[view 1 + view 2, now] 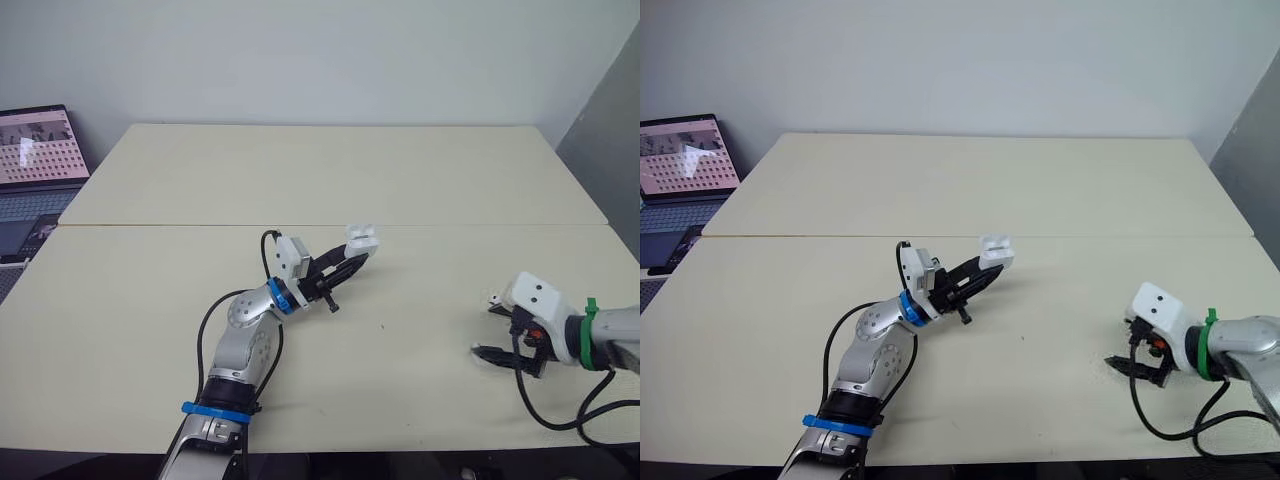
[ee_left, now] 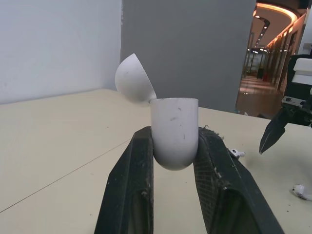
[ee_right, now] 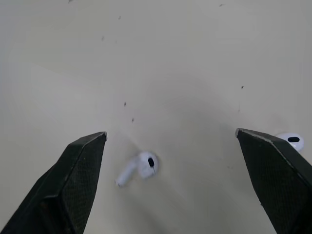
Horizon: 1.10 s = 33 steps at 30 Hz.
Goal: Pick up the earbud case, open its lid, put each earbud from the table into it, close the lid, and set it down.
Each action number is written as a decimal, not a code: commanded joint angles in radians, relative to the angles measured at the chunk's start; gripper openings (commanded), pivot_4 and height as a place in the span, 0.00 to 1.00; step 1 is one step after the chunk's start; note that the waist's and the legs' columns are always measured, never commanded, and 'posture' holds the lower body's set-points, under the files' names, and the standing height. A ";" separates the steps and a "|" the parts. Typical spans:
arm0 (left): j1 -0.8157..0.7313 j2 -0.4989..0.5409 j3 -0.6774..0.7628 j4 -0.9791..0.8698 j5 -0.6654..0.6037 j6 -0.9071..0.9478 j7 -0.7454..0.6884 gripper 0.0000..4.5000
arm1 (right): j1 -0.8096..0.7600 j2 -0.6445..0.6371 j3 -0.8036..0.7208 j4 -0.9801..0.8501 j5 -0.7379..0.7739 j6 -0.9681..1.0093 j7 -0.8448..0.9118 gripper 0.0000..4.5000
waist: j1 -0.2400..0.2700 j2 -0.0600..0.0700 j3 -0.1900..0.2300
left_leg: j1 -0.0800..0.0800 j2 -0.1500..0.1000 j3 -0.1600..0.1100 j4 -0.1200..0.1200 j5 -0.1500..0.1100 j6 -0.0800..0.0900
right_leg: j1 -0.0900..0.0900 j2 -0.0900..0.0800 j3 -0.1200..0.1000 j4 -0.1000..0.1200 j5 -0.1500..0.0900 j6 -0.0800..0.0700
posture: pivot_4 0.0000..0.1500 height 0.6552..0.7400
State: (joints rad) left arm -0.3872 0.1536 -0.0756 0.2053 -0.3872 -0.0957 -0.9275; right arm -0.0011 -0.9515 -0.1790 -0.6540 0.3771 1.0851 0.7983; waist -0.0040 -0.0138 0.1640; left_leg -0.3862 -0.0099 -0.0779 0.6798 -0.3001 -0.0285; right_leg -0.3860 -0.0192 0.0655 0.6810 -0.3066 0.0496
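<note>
- The right claw (image 1: 485, 325) is held low over the desk (image 1: 300, 170) near its front edge, with fingers spread wide and nothing gripped.
- One earbud (image 3: 139, 168) is seen lying on the desk between those spread fingers. The second earbud (image 3: 291, 140) lies just beside one fingertip.
- The earbud case (image 2: 174, 131) is pinched by its body in the left claw (image 1: 350, 264). It is raised off the desk near the middle, well apart from both earbuds.
- Its lid (image 2: 132, 78) is swung back on the hinge, so picking up and opening are judged done.
- Neither earbud is loaded yet. Both remain to be picked up and seated, the lid closed and the case set down.
- The step in hand is judged to be the grasp of the first earbud.
</note>
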 commanded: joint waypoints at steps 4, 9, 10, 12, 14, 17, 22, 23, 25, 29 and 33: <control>0.001 0.006 0.003 -0.036 -0.003 -0.010 -0.004 0.17 | 0.063 0.243 -0.066 -0.238 -0.024 0.184 -0.278 0.99 | 0.001 0.000 0.000 | 0.000 0.000 0.000 0.000 0.000 0.000 | 0.000 0.000 -0.001 0.000 0.000 0.000 | 1.00 1.00; 0.003 0.009 0.000 -0.037 -0.004 -0.008 -0.009 0.17 | 0.254 0.473 0.022 -0.264 -0.143 -0.116 -0.463 0.99 | 0.001 0.000 -0.001 | 0.000 0.000 0.000 0.000 0.000 0.000 | 0.000 0.000 0.000 0.000 0.000 0.000 | 1.00 1.00; 0.004 0.010 -0.001 -0.038 -0.004 -0.007 -0.010 0.17 | 0.294 0.491 0.049 -0.254 -0.169 -0.195 -0.473 0.99 | 0.001 0.001 -0.001 | 0.000 0.000 0.001 0.000 0.000 0.000 | 0.000 0.000 0.000 0.000 0.000 0.000 | 1.00 1.00; 0.001 0.012 -0.001 -0.037 -0.005 -0.006 -0.012 0.17 | 0.362 0.550 0.073 -0.221 -0.197 -0.300 -0.506 0.99 | -0.001 0.001 -0.001 | 0.001 -0.001 0.001 0.000 0.000 0.000 | 0.000 0.000 0.000 0.000 0.000 0.000 | 1.00 1.00; -0.003 0.014 0.001 -0.032 -0.006 -0.005 -0.014 0.17 | 0.405 0.592 0.085 -0.180 -0.221 -0.423 -0.519 0.99 | -0.003 0.001 -0.001 | 0.002 0.000 0.001 -0.001 0.000 0.000 | 0.000 0.001 0.000 0.000 0.000 0.000 | 1.00 1.00; -0.006 0.017 0.003 -0.030 -0.005 -0.006 -0.016 0.17 | 0.447 0.656 0.072 -0.111 -0.220 -0.534 -0.543 0.99 | 0.002 0.000 -0.002 | 0.002 0.001 0.000 -0.001 0.000 0.000 | 0.001 0.001 -0.001 0.000 0.000 0.000 | 1.00 1.00; -0.005 0.022 0.004 -0.032 -0.005 -0.007 -0.016 0.17 | 0.483 0.722 0.039 -0.010 -0.198 -0.645 -0.559 0.99 | 0.023 -0.001 -0.002 | 0.000 0.002 -0.011 -0.004 0.000 -0.001 | 0.001 0.003 -0.006 -0.001 -0.003 -0.004 | 1.00 1.00; -0.005 0.023 0.004 -0.031 -0.005 -0.008 -0.016 0.17 | 0.493 0.724 0.041 0.005 -0.198 -0.662 -0.554 0.99 | 0.024 -0.001 -0.002 | 0.000 0.002 -0.011 -0.004 0.000 -0.001 | 0.001 0.003 -0.007 -0.001 -0.003 -0.005 | 1.00 1.00; -0.005 0.024 0.005 -0.030 -0.005 -0.010 -0.015 0.17 | 0.514 0.724 0.047 0.022 -0.199 -0.682 -0.549 0.99 | 0.025 -0.001 -0.002 | -0.001 0.002 -0.013 -0.005 0.001 -0.001 | 0.001 0.003 -0.008 0.000 -0.004 -0.007 | 1.00 1.00; -0.005 0.025 0.007 -0.028 -0.005 -0.012 -0.016 0.17 | 0.534 0.731 0.049 0.022 -0.188 -0.692 -0.556 0.99 | 0.028 0.000 -0.002 | -0.004 0.002 -0.020 -0.004 0.001 -0.001 | 0.001 0.003 -0.021 -0.001 -0.005 -0.009 | 1.00 1.00; -0.005 0.020 0.002 -0.023 -0.003 -0.016 -0.020 0.17 | 0.572 0.734 0.046 0.019 -0.178 -0.712 -0.543 0.99 | 0.029 0.000 -0.003 | -0.006 0.002 -0.025 -0.004 0.003 -0.005 | 0.002 0.003 -0.024 0.000 -0.006 -0.011 | 1.00 1.00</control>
State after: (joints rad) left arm -0.3816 0.1751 -0.0749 0.2043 -0.3871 -0.0942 -0.9405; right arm 0.5273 -0.2311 -0.1280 -0.6227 0.1822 0.3870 0.2481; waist 0.0246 -0.0138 0.1614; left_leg -0.3919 -0.0084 -0.1043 0.6755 -0.2970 -0.0341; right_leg -0.3840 -0.0165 0.0409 0.6807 -0.3133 0.0385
